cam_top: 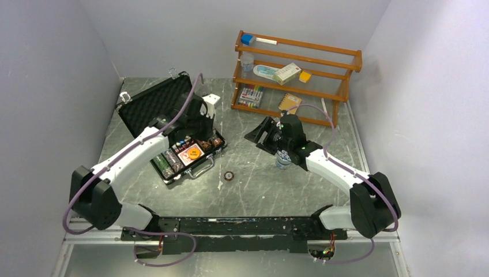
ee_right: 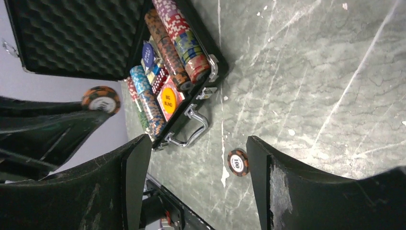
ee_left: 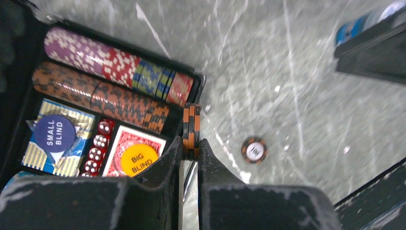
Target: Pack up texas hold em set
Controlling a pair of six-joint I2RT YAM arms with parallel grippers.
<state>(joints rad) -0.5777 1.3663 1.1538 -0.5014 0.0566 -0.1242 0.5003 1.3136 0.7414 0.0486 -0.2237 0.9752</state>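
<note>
The black case (cam_top: 144, 104) lies open at the left, foam lid up; it also shows in the left wrist view (ee_left: 14, 103) and the right wrist view (ee_right: 72, 38). It holds rows of chips (ee_left: 110, 67), a red-backed deck (ee_left: 122, 139) under the orange disc (ee_left: 138, 159), red dice and a blue disc. My left gripper (ee_left: 191, 146) is shut on a small stack of orange-black chips (ee_left: 191, 129) above the case's right end (cam_top: 206, 128). One orange-black chip (cam_top: 229, 175) lies on the table; it also shows in the right wrist view (ee_right: 238, 162). My right gripper (ee_right: 198, 143) is open and empty, above the table (cam_top: 260, 135).
A wooden shelf (cam_top: 294, 75) with boxes, markers and a notebook stands at the back right. A blue-white tub (cam_top: 282, 161) sits on the table under my right wrist. The case's metal handle (ee_right: 191, 129) faces the loose chip. Grey walls close in both sides.
</note>
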